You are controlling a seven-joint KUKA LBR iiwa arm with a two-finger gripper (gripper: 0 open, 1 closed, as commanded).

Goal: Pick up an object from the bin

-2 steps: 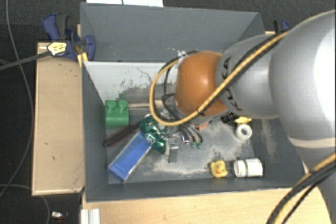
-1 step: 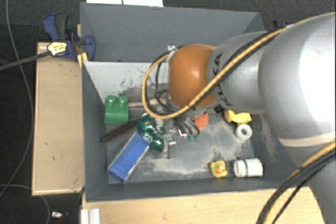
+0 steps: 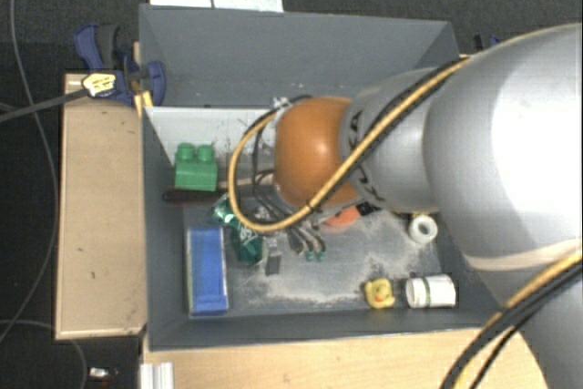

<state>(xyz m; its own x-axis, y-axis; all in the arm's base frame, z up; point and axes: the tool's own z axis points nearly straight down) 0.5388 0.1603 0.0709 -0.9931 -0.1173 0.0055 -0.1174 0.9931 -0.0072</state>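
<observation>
Gripper sits low in the grey bin beside a crumpled green wrapper, its opening indiscernible; grasp and lift apparently outstanding.

1. The centre and 3 o'clock side of the bin are covered by the arm.
2. The 9 o'clock wall is lined by a green brick and a blue block.
3. Bare floor is left at 6 o'clock, bounded at 4 o'clock by a white cylinder.

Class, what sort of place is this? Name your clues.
Probably a robotics lab: a robot arm reaches into a grey metal bin holding small odd things, such as a green brick and a blue block.
</observation>
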